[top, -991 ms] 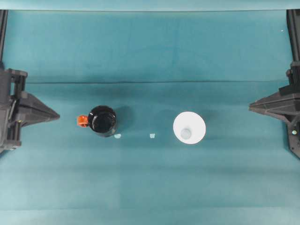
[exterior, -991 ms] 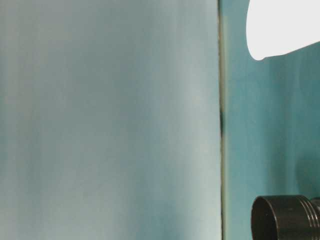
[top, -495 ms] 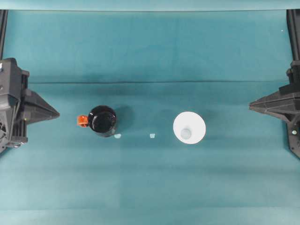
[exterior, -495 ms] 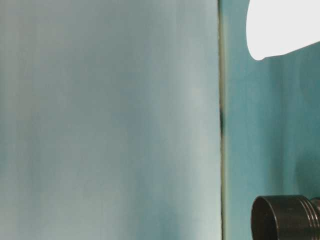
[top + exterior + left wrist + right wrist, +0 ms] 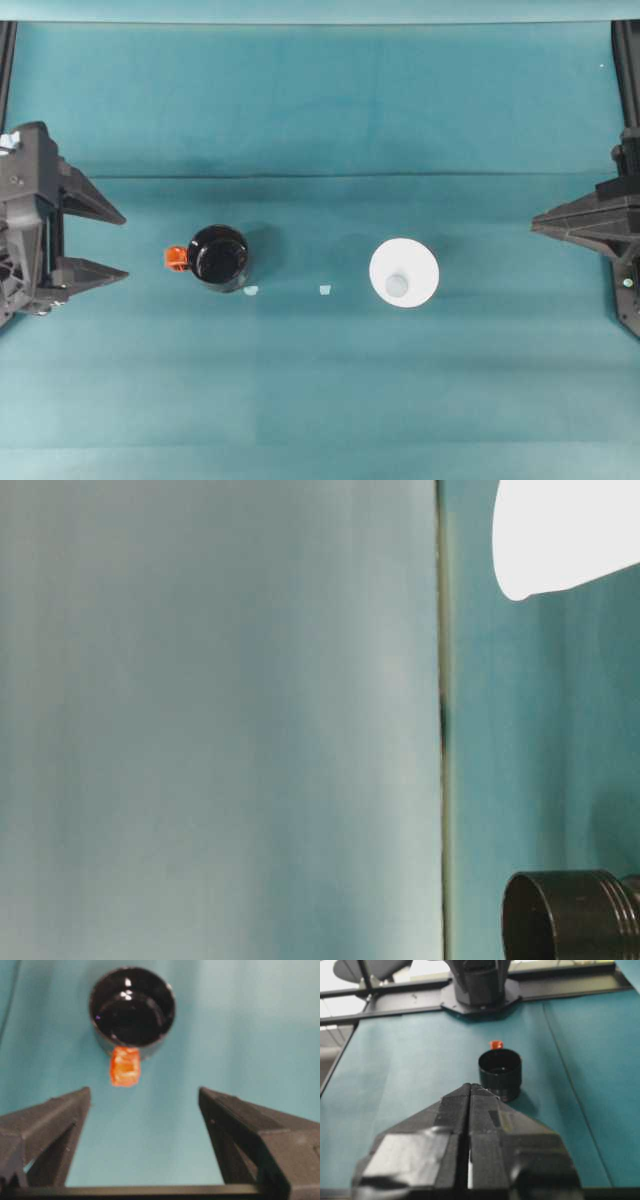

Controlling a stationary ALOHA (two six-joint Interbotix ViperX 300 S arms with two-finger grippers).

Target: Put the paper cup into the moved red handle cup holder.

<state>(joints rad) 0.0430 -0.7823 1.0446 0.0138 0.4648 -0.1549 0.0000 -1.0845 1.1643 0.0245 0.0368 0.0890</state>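
The paper cup stood on the table with its wide rim up, a bit to the right of the middle in the overhead view; nothing was touching it. The red handle cup holder stood on the table too, to the left of the cup and well apart from it; its little orange-red handle stuck out on the side facing the left end effector. Two tiny pale bits lay on the table between the cup and the holder. The left end effector was at the left edge of the table, near the holder but not touching it; its two fingers were spread wide apart with nothing between them. The right end effector was at the right edge, well apart from the cup; its fingers were pressed together and held nothing.
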